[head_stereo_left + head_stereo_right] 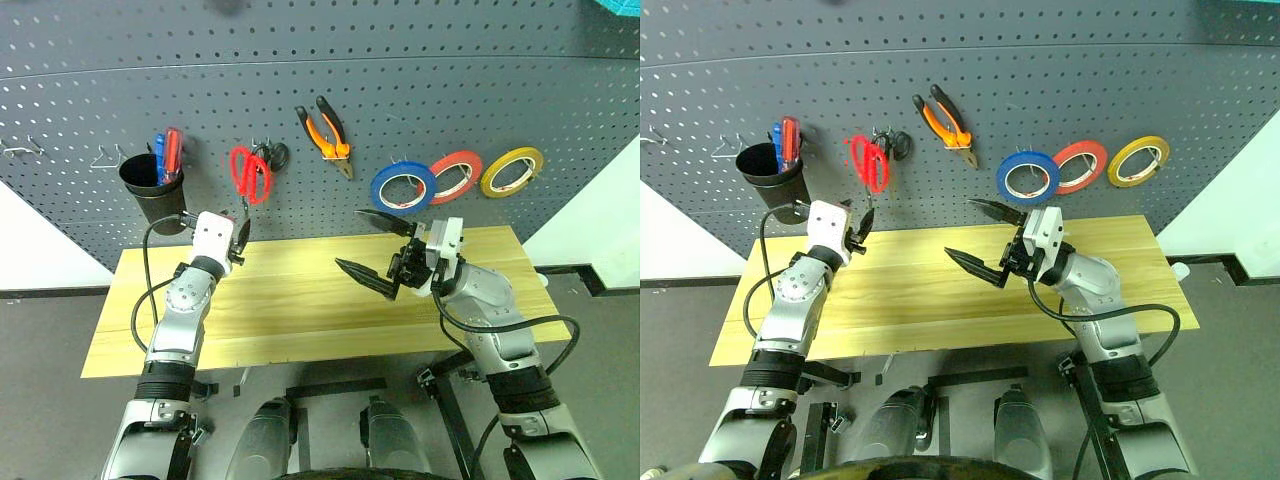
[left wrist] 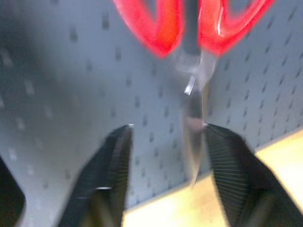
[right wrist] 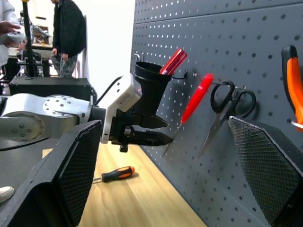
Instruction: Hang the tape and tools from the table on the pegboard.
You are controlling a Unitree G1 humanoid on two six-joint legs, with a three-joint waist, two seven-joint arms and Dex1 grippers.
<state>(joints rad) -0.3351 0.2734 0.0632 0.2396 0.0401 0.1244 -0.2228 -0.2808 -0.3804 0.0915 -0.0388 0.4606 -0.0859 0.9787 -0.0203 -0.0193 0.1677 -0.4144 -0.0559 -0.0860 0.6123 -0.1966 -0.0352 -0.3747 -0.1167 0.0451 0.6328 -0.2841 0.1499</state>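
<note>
We read this as the end of hanging the red-handled scissors (image 1: 250, 174): they hang on the pegboard (image 1: 420, 90) while our left pincer (image 2: 163, 156) stands apart around the blade tips, gripping nothing. The blue tape (image 1: 403, 187) and pliers (image 1: 327, 135) are already up, and our right pincer (image 1: 381, 252) waits wide apart over the table (image 1: 300, 300). We judge the screwdriver (image 3: 115, 174) comes next, lying on the table near the pegboard.
</note>
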